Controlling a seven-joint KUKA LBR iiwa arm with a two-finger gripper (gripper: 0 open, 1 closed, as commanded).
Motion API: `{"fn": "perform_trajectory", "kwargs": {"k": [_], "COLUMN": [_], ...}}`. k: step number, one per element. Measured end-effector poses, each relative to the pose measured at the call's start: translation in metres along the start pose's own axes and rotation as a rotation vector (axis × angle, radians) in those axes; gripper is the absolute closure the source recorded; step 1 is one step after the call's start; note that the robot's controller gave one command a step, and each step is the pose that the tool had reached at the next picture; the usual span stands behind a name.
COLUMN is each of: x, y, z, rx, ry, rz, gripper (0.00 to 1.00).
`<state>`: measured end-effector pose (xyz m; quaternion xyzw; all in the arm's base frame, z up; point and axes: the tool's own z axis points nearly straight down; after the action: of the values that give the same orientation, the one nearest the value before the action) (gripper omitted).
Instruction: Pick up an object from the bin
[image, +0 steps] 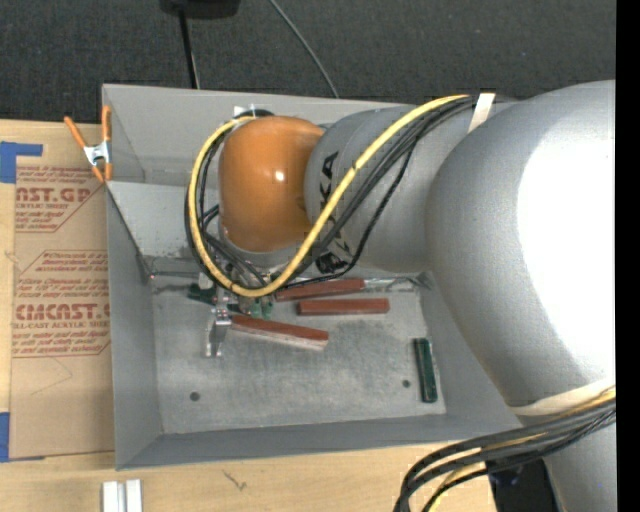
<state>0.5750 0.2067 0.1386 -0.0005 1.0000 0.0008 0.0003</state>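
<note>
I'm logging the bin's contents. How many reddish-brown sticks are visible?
3: upper stick just below the arm, middle stick right beneath it, slanted stick lowest and furthest left. The arm may hide more.

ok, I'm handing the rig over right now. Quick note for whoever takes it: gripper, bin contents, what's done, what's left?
Gripper: low over the left-middle of the bin floor, at the left end of the front reddish-brown stick. Whether it grips cannot be read.
Two more reddish-brown sticks lie just behind, partly under the arm.
Dark green bar lies alone at the floor's right.
Done: nothing visibly lifted.
Left: grasp one thing, lift it out.
</note>
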Motion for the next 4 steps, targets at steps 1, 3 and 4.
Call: {"fn": "perform_trajectory", "kwargs": {"k": [1,3,4], "x": [-0.021,-0.02,-0.017], "y": [-0.043,-0.085,-0.079], "z": [0.054,0.062,0.062], "rx": [-0.009,-0.014,-0.007], "ry": [-0.024,-0.006,-0.012], "rz": [-0.005,-0.033,-0.048], "gripper": [0.0,0.0,0.0]}}
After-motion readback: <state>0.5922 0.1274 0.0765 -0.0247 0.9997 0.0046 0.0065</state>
